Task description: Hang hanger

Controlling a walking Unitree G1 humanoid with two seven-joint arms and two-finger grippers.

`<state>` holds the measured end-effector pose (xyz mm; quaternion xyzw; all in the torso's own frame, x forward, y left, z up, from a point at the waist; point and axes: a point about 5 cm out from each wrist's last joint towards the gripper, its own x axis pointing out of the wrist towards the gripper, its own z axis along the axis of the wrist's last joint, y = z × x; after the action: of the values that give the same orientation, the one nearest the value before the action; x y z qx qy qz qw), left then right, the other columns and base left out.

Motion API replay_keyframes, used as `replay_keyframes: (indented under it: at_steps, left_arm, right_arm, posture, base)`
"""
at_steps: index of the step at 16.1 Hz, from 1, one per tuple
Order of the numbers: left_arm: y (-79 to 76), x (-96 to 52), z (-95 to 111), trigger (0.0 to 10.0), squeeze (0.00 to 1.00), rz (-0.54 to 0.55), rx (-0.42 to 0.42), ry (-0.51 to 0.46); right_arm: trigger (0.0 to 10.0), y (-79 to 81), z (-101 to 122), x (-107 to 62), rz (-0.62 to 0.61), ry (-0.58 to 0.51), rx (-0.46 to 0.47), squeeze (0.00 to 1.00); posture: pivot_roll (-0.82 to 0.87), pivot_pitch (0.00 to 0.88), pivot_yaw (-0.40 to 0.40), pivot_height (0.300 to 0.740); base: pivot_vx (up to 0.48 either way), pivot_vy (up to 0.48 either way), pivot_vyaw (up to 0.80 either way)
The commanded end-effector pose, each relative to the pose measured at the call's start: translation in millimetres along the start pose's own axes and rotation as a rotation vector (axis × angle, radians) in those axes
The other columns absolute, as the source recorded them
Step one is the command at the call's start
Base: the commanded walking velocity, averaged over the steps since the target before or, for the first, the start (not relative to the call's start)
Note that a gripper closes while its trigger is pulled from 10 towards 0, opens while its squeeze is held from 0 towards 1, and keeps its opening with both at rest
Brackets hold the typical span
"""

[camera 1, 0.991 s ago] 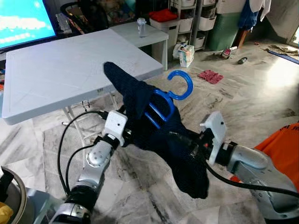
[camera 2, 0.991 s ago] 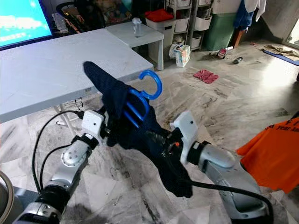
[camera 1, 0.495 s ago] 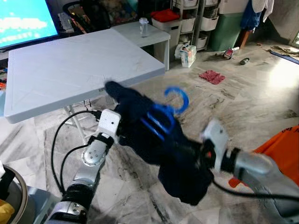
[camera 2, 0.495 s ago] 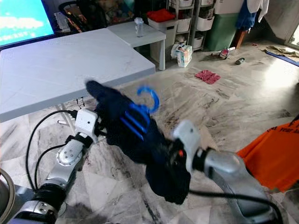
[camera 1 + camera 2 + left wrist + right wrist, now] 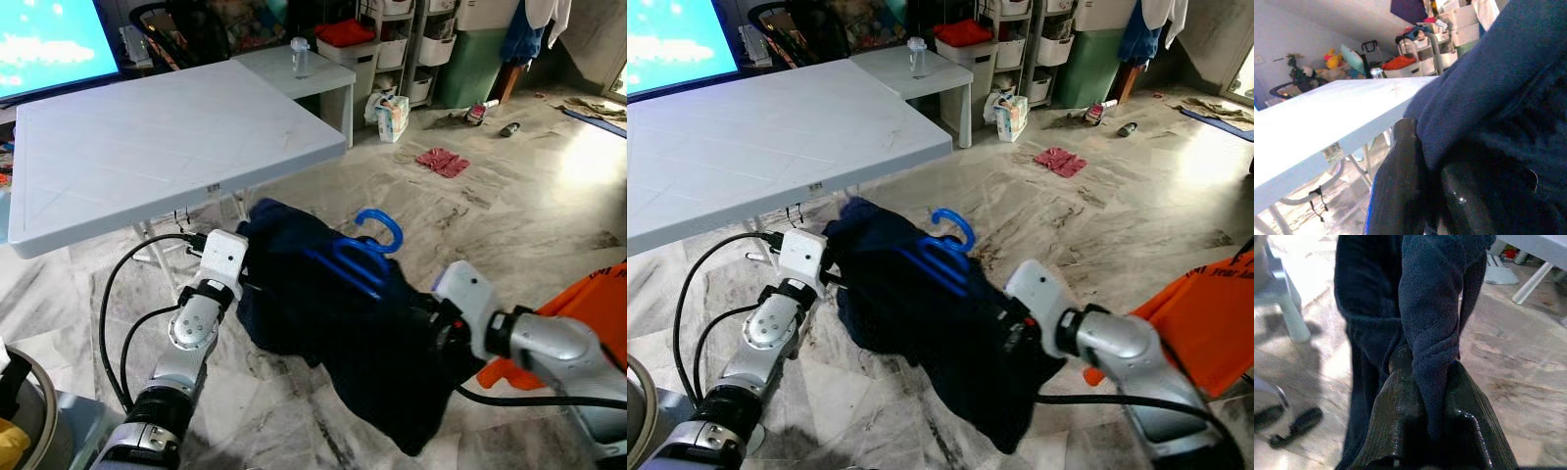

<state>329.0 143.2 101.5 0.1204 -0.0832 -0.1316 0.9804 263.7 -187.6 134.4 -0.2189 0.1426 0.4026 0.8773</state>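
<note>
Floor: grey-veined marble tiles (image 5: 549,196), glossy under bright light from the right.
Table: large white folding table (image 5: 147,147) (a lit screen (image 5: 49,44) behind it).
Side table: small white one (image 5: 313,73), bottle (image 5: 299,57) on top.
Shelving: storage drawers (image 5: 402,39), possibly plastic.
Litter: pink cloth (image 5: 441,160).

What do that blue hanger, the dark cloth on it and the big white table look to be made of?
The hanger looks like moulded plastic: smooth, glossy, evenly bright blue. The cloth seems a soft knit fabric, dark navy and matte; the right wrist view shows a fine woven rib where the right pincer pinches it. The table looks like moulded plastic, matte white with faint pressed lines, though painted board cannot be ruled out.
</note>
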Motion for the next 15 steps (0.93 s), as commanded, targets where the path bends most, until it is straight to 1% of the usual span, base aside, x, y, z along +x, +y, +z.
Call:
replay_keyframes:
  at_steps: [1, 2, 3, 4, 5, 6, 7, 8, 9, 10, 11, 12, 13, 14, 15]
  left_arm:
    - [9.2, 5.1, 12, 0.0, 0.0, 0.035, 0.001, -0.058]
    - [9.9, 5.6, 12, 0.0, 0.0, 0.037, -0.004, -0.055]
    - [12.6, 6.2, 11, 0.0, 0.0, 0.055, -0.022, -0.042]
    - [14.8, 6.4, 10, 0.0, 0.0, 0.07, -0.037, -0.033]
    - [16.9, 6.7, 10, 0.0, 0.0, 0.082, -0.059, -0.025]
    - [17.5, 7.1, 10, 0.0, 0.0, 0.085, -0.069, -0.024]
    - [17.2, 8.1, 11, 0.0, 0.0, 0.08, -0.087, -0.016]
    - [13.5, 9.7, 9, 0.0, 0.0, 0.059, -0.121, 0.008]
    - [9.7, 10.6, 7, 0.0, 0.0, 0.05, -0.163, 0.03]
    - [-2.4, 13.6, 0, 0.0, 0.0, 0.006, -0.283, 0.105]
    - [-7.5, 14.0, -1, 0.0, 0.0, -0.027, -0.282, 0.123]
    - [-19.0, 13.7, -2, 0.0, 0.0, -0.091, -0.287, 0.139]
    - [-30.4, 12.0, -2, 0.0, 0.0, -0.167, -0.302, 0.161]
    - [-41.9, 9.9, -1, 0.0, 0.0, -0.234, -0.332, 0.18]
    - [-49.4, 10.1, 7, 0.0, 0.0, -0.278, -0.37, 0.158]
  right_arm:
    - [10.0, -4.7, -8, -7.6, 0.005, 0.053, -0.042, 0.0]
    - [10.0, -5.4, -9, -10.9, 0.02, 0.054, -0.046, 0.0]
    - [10.0, -6.3, -8, -20.6, 0.07, 0.051, -0.052, 0.0]
    - [10.0, -8.4, -8, -28.6, 0.095, 0.06, -0.048, 0.0]
    - [10.0, -10.0, -10, -42.7, 0.14, 0.093, -0.045, 0.0]
    - [10.0, -11.4, -11, -51.1, 0.155, 0.121, -0.058, 0.0]
    - [10.0, -19.3, -16, -61.1, 0.121, 0.178, -0.11, 0.0]
    - [10.0, -31.1, -19, -66.5, 0.05, 0.234, -0.212, 0.0]
    - [10.0, -32.1, -18, -65.3, 0.04, 0.237, -0.242, 0.0]
    - [10.0, -33.8, -14, -54.2, -0.016, 0.242, -0.353, 0.0]
    - [10.0, -35.1, -12, -49.0, -0.05, 0.226, -0.372, 0.0]
    - [10.0, -35.1, -6, -35.8, -0.107, 0.173, -0.367, 0.0]
    - [10.0, -35.2, -4, -26.5, -0.147, 0.153, -0.348, 0.0]
    - [10.0, -30.5, -10, -15.6, -0.142, 0.166, -0.375, 0.0]
    - [10.0, -24.9, -17, -8.1, -0.121, 0.198, -0.412, 0.0]
  posture:
    - [-0.07, 0.0, 0.014, 0.74]
    - [-0.07, 0.0, 0.015, 0.74]
    - [-0.07, 0.0, 0.017, 0.74]
    - [-0.07, 0.0, 0.017, 0.74]
    - [-0.07, 0.0, 0.015, 0.74]
    - [-0.07, 0.0, 0.015, 0.74]
    - [-0.07, 0.0, 0.018, 0.74]
    - [-0.08, 0.0, 0.021, 0.74]
    - [-0.08, 0.0, 0.023, 0.74]
    - [-0.09, 0.0, 0.03, 0.74]
    - [-0.08, 0.0, 0.029, 0.74]
    - [-0.08, 0.0, 0.031, 0.74]
    - [-0.08, 0.0, 0.032, 0.74]
    - [-0.08, 0.0, 0.032, 0.74]
    - [-0.07, 0.0, 0.028, 0.74]
  base:
    - [0.0, 0.0, 0.0]
    - [0.0, 0.0, 0.0]
    - [0.0, 0.0, 0.0]
    - [0.0, 0.0, 0.0]
    - [0.0, 0.0, 0.0]
    - [0.0, 0.0, 0.0]
    - [0.0, 0.0, 0.0]
    - [0.0, 0.0, 0.0]
    - [0.0, 0.0, 0.0]
    - [0.0, 0.0, 0.0]
    - [0.0, 0.0, 0.0]
    - [0.0, 0.0, 0.0]
    - [0.0, 0.0, 0.0]
    - [0.0, 0.0, 0.0]
    - [0.0, 0.0, 0.0]
